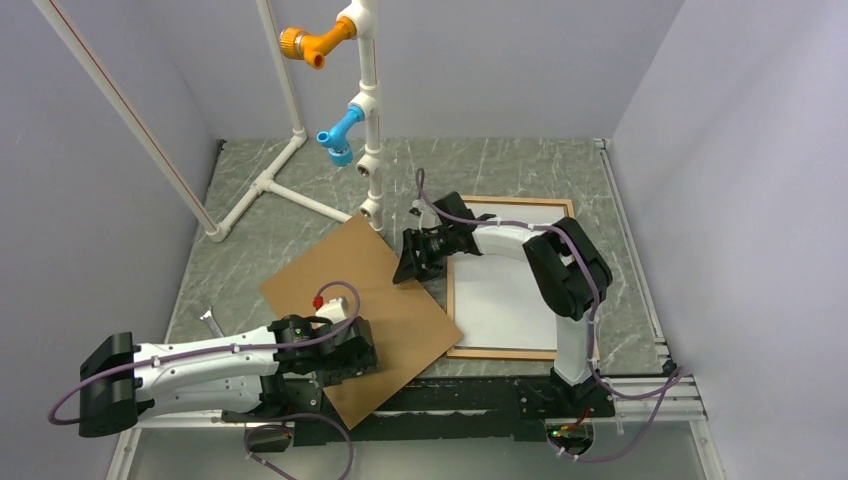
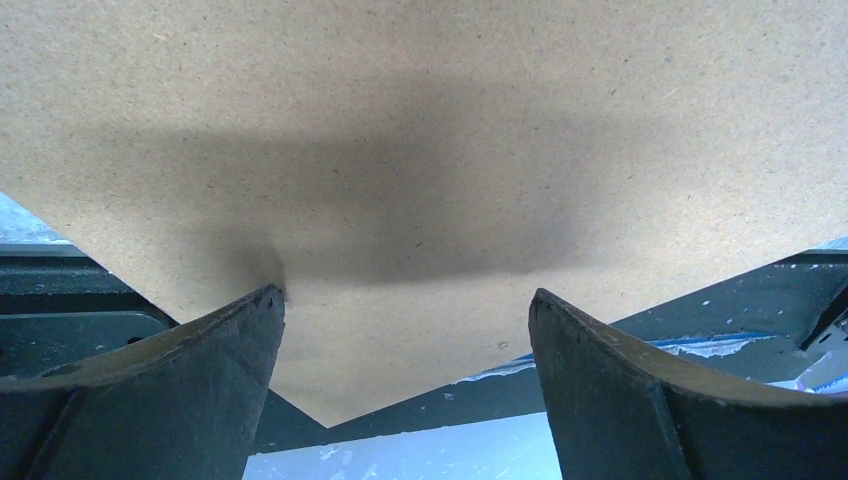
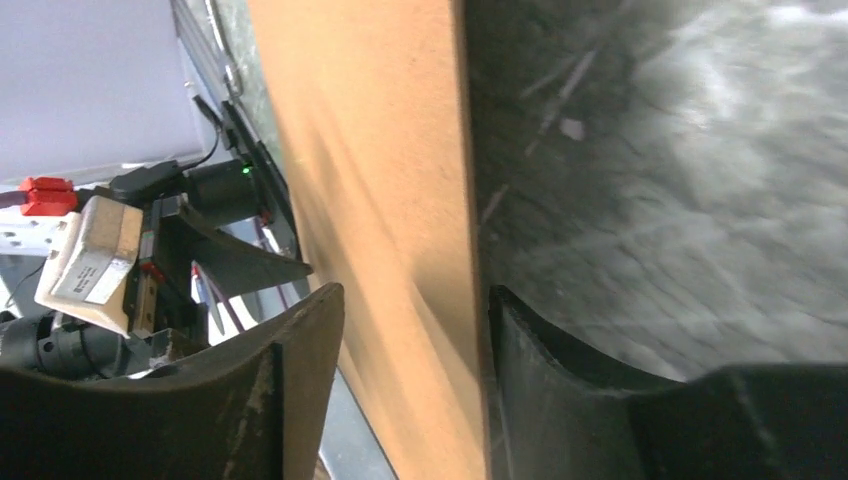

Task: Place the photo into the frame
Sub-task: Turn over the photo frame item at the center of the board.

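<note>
Photo: white back up, lying inside the frame on the right of the table, under my right arm; it looks flat from overhead, though the arm hides part of it. Board: brown hardboard sheet, lying askew to the left of the frame, one corner reaching the frame's left rail, the near corner out over the black rail at the front. Left gripper: jaws wide apart, holding nothing, the board's near corner between them, one fingertip at its surface. Right gripper: jaws apart, astride the board's far edge, not pinched on it. Hazards, by my reckoning: if my right fingers close off-centre they would catch only the thin rim, and the sheet could snap free or swing. A swing, or a shove from my left side, would drive that corner into the frame, skidding it or riding over the rail and knocking the photo out of its seat. Lifting by one edge alone would let so broad a sheet sag and drag. A crooked landing would leave the board on the rail, not in the recess, and pressing there could crease the print.
</note>
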`<move>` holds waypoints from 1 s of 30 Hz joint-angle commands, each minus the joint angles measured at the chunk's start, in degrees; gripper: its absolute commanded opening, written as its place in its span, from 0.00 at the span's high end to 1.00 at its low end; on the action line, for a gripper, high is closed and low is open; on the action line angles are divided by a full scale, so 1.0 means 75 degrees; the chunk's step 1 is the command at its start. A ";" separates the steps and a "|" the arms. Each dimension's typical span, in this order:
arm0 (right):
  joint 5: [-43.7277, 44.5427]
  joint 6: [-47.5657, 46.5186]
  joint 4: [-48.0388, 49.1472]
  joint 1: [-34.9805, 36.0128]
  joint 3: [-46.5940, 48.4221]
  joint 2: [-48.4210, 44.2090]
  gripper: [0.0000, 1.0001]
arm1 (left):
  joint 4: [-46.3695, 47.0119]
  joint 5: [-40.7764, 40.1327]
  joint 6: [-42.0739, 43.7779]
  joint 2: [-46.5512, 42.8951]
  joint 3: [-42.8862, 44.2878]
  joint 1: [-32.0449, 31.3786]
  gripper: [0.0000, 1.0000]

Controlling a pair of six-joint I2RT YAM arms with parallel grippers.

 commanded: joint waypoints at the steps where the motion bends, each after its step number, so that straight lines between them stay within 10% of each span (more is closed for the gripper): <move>1: -0.0642 0.0309 0.0855 0.0198 0.0238 0.0105 0.49 | -0.0283 -0.0269 0.0079 -0.0110 0.0201 -0.0033 0.05; 13: -0.0641 0.0451 0.0635 0.0578 0.0097 -0.0206 0.98 | -0.0760 -0.0468 -0.0041 -0.0329 0.0347 -0.0033 0.05; 30: 0.1134 -0.0273 -0.2393 0.1592 0.1955 -0.1002 1.00 | -0.1482 -0.0913 -0.0412 -0.1555 0.0526 -0.0033 0.05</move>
